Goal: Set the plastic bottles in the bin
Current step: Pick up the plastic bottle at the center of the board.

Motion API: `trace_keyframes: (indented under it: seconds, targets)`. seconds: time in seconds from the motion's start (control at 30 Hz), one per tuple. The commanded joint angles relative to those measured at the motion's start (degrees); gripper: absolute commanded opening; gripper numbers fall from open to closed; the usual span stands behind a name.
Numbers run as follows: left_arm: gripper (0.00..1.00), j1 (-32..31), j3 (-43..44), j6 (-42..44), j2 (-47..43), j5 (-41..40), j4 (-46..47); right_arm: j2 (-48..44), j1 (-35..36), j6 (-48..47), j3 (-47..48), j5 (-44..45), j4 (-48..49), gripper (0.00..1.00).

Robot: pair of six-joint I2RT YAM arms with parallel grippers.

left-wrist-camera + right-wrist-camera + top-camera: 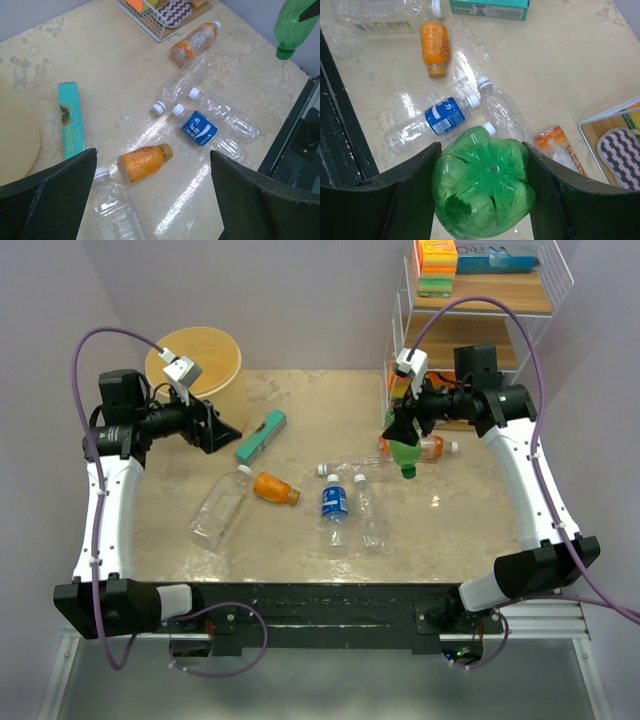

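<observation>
Top view: the left tool (222, 430) hangs empty with its fingers spread wide, just beside the bin (195, 360) at the far left corner of the table (300, 400). The right tool (403, 430) pinches the green bottle (406, 456), held cap-down above the table near the wire rack (480, 300). Lying on the table are a large clear bottle (220, 508), an orange bottle (275, 488), a blue-labelled bottle (334, 502), a slim clear bottle (372, 510), a crushed clear bottle (355, 467) and an orange-labelled bottle (430, 447). A teal box (261, 435) lies near the bin.

Left wrist view: the two dark fingers (55, 200) stand far apart with nothing between them. The bin's rim (15, 135) shows at the left edge.

Right wrist view: the fingers (405, 200) press on both sides of the green bottle, its base (482, 187) facing the camera.
</observation>
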Motion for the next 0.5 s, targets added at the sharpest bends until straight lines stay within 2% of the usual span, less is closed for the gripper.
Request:
trace_keyframes:
  seconds: [0.0, 0.23, 0.47]
  targets:
    - [0.99, -2.34, -0.22, -5.37, -1.61, 2.39, 5.52, -0.26, 0.23, 6.99, 3.61, -8.03, 4.4, 0.23]
    - [0.99, -9.71, -2.68, -13.09, -3.01, -1.13, 12.01, -0.18, 0.14, 14.02, 4.32, -13.39, 9.85, 0.23]
    - [0.99, -12.01, -5.58, -21.19, -3.36, 0.27, 20.29, 0.0, 0.23, 21.4, 2.39, -19.63, 18.27, 0.21]
